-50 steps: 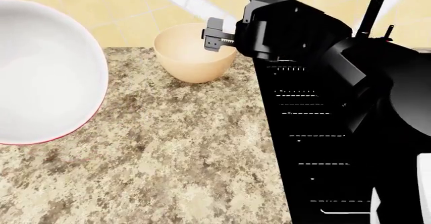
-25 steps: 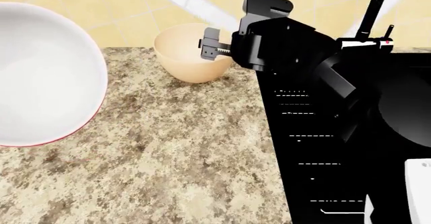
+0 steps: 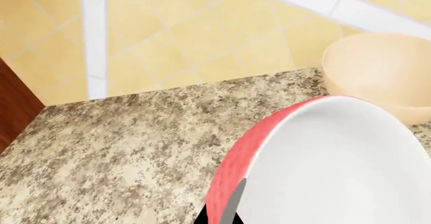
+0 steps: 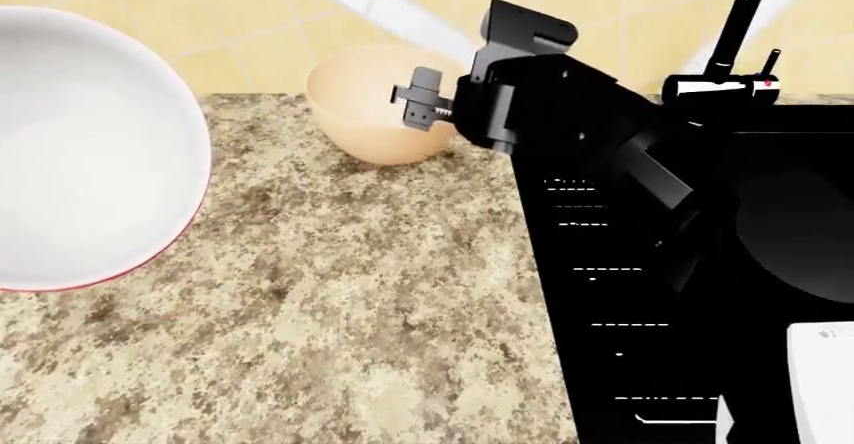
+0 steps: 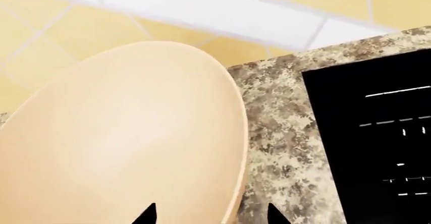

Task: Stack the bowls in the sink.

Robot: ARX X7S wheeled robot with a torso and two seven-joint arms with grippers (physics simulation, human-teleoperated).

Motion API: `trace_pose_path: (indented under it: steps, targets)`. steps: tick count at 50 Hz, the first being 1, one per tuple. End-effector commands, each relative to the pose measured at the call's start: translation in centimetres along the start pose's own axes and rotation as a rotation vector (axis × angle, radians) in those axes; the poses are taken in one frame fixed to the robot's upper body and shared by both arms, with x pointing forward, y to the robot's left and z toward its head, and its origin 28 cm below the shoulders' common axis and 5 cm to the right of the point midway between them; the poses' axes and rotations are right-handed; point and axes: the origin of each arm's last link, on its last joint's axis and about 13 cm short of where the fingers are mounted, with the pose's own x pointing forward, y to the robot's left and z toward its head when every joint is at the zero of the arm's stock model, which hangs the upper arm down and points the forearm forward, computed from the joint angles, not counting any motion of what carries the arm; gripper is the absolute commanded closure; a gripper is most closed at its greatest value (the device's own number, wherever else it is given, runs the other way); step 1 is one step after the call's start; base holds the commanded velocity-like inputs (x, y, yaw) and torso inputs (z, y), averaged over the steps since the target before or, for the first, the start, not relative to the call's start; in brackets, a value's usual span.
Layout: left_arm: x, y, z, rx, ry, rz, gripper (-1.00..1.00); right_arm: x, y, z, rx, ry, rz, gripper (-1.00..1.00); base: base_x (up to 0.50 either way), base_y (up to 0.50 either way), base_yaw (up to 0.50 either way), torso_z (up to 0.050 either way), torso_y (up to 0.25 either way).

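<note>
The red-and-white bowl [image 4: 80, 154] hangs large at the left of the head view, above the counter. My left gripper [image 3: 222, 211] is shut on its rim [image 3: 232, 173], one finger outside on the red wall and one inside; the bowl hides the gripper in the head view. The beige bowl [image 4: 374, 104] stands on the counter by the back wall, left of the black sink [image 4: 627, 294]. My right gripper [image 4: 416, 99] is open, and its fingertips [image 5: 148, 215] straddle the beige bowl's rim [image 5: 235, 183] on the sink side. The beige bowl also shows in the left wrist view [image 3: 384, 72].
Speckled granite counter [image 4: 360, 314] runs from the bowls to the sink's left edge. A tiled yellow wall [image 4: 267, 24] stands close behind. The faucet [image 4: 734, 24] rises at the sink's back. A white part [image 4: 821, 384] shows at the lower right. A dark wooden panel [image 3: 13, 108] borders the counter's far end.
My right arm has moved a little left and down, bringing its open fingers over the beige bowl's rim. The faucet base has come into view. The red-and-white bowl has hardly moved.
</note>
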Motion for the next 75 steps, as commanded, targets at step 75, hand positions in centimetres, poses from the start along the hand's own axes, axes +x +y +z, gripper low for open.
trace_pose_path:
  steps: [75]
  targets:
    - [-2.0,0.6,0.2,-0.045,-0.166,0.030,1.00,-22.5,-3.5,4.8,-0.268,-0.738,-0.057,1.00,0.00,0.00,0.00,0.000,0.001]
